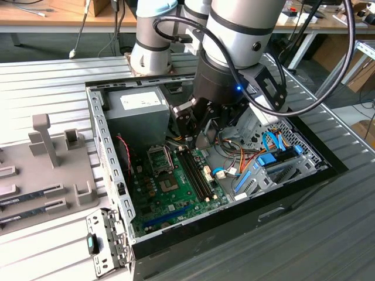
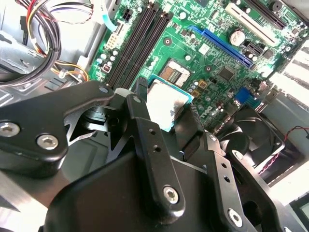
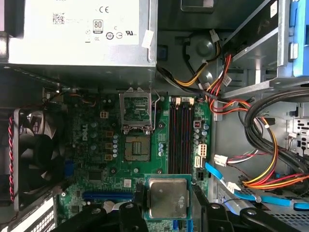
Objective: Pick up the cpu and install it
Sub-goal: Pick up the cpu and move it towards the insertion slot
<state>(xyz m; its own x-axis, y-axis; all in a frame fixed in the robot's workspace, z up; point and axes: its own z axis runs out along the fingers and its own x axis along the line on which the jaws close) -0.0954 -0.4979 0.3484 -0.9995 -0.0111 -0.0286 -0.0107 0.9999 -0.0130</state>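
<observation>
A robot arm [image 1: 234,41] hangs over an open computer case [image 1: 103,137] on a slatted metal bench [image 1: 47,82], its gripper [image 3: 169,207] clamped on the cpu [image 3: 167,192]. In both wrist views the black fingers [image 2: 145,140] press the chip's opposite edges, its silver top and green rim showing. The cpu is held above the motherboard [image 3: 96,179], near the memory slots [image 3: 111,195] and apart from the socket [image 3: 136,147]. The socket lies open, its metal frame [image 3: 136,110] tipped up toward the grey power supply [image 3: 82,38]. Memory slots [image 3: 182,130] run beside the socket, and a black fan [image 3: 36,157] sits at the board's other side.
</observation>
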